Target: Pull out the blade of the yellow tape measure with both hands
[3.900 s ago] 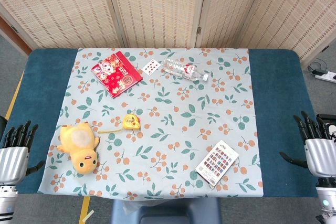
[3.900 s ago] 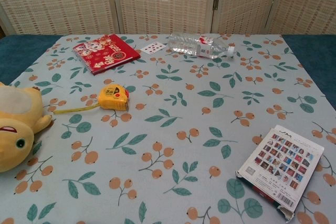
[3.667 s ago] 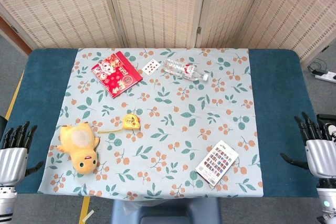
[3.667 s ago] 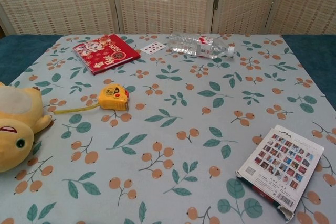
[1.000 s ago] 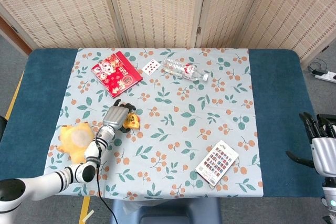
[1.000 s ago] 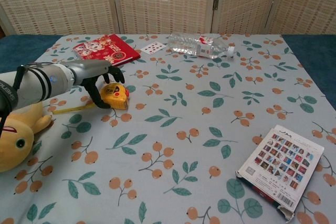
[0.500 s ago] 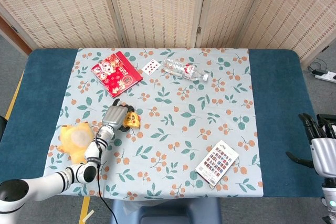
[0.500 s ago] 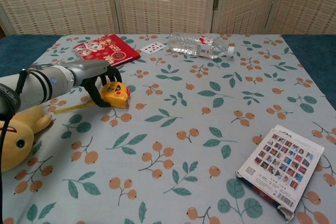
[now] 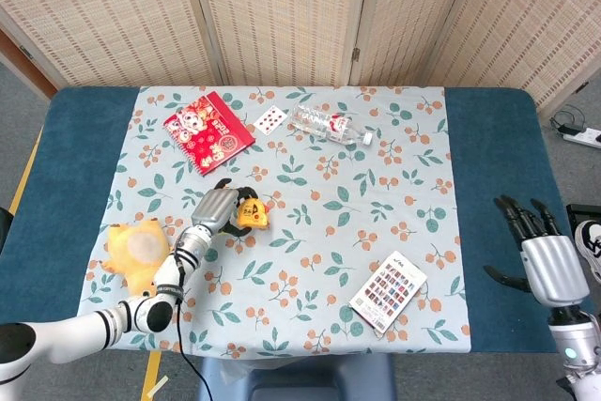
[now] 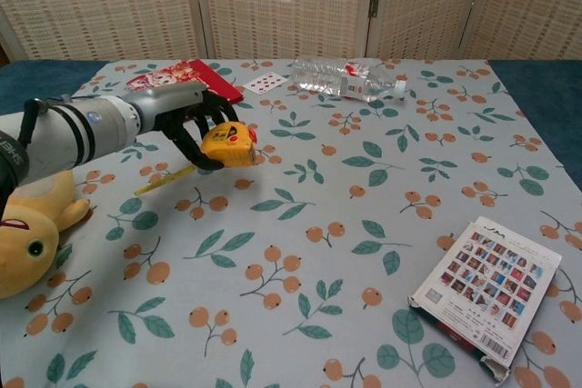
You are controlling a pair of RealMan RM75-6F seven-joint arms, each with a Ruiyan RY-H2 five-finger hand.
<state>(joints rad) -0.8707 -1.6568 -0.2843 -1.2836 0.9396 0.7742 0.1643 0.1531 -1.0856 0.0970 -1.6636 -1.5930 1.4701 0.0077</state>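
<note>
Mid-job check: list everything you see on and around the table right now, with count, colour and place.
tape measure: 1, yellow, held in left hand, short length of blade out
booklet: 1, red, far left
playing card: 1, white, beside booklet
bottle: 1, clear, lying far centre
plush toy: 1, yellow, near left
card pack: 1, multicoloured, near right
tablecloth: 1, floral, over blue table
left hand: grips tape measure
right hand: fingers apart, right edge

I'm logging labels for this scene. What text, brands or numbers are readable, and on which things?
None reads clearly.
Yellow tape measure held by the left hand: face markings blurred.
Red book: print too small.
Water bottle: label illegible.
Photo-grid box: top mark and barcode unreadable.
</note>
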